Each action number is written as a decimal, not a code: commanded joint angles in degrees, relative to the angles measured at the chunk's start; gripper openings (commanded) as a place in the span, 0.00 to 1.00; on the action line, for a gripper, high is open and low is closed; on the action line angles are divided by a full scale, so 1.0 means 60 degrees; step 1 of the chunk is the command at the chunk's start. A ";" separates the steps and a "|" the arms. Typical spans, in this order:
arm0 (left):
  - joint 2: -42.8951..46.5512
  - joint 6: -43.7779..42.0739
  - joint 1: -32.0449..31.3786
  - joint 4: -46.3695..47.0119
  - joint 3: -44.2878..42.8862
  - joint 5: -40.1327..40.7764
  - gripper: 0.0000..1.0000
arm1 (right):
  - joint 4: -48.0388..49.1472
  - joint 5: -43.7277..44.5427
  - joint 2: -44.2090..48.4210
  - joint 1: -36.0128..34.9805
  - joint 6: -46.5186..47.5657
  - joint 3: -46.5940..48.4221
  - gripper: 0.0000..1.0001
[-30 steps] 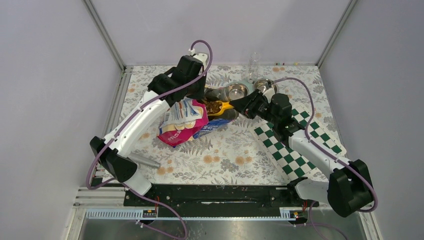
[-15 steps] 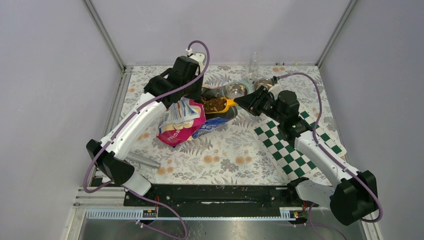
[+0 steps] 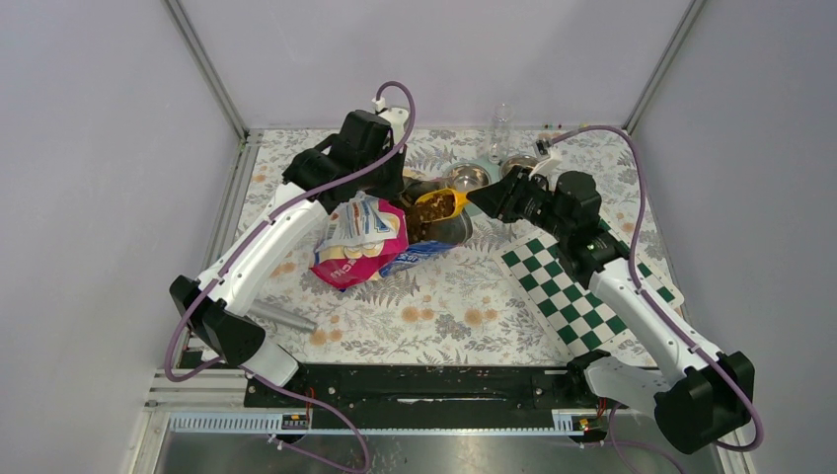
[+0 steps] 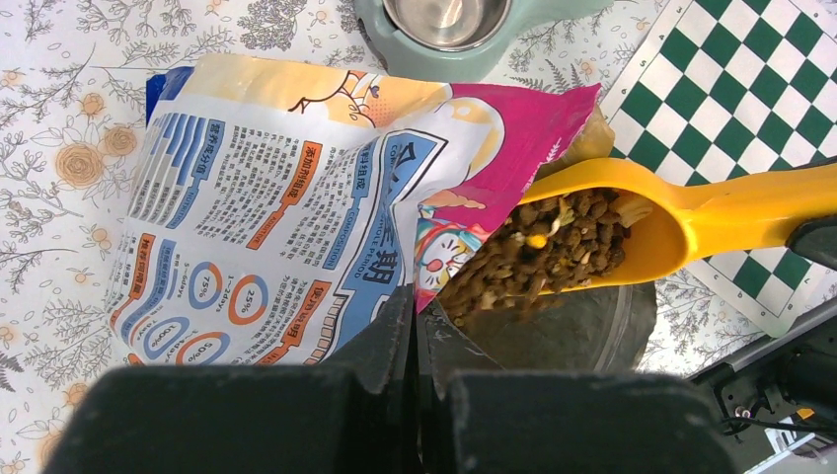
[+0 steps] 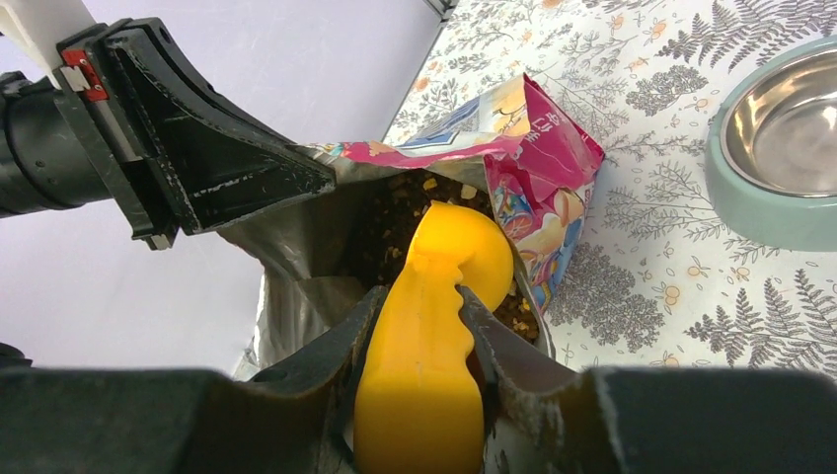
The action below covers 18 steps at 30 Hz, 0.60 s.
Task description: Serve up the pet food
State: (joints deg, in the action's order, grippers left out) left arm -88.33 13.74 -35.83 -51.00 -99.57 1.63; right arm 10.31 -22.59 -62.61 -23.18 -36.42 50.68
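The right gripper (image 5: 419, 296) reaches leftward, clamped on the orange scoop (image 4: 632, 217) heaped with pet food (image 4: 543, 252). The left gripper (image 4: 415, 306) pinches the bag (image 4: 276, 197) rim. The scoop has risen slightly.

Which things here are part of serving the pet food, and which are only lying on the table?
For the job: pet food, yellow scoop, printed bag, steel bowl.
Lying about: checkered mat, clear glass vessel, grey cylinder.
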 commanded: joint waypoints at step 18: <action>0.1223 0.0905 0.1125 0.0720 -0.0285 -0.0312 0.00 | 0.2693 -0.0808 -0.0540 0.0088 -0.4987 -0.0274 0.00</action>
State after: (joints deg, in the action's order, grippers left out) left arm -87.46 17.80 -31.66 -51.09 -99.57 0.27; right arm 19.16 -26.68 -66.92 -23.09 -61.23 48.64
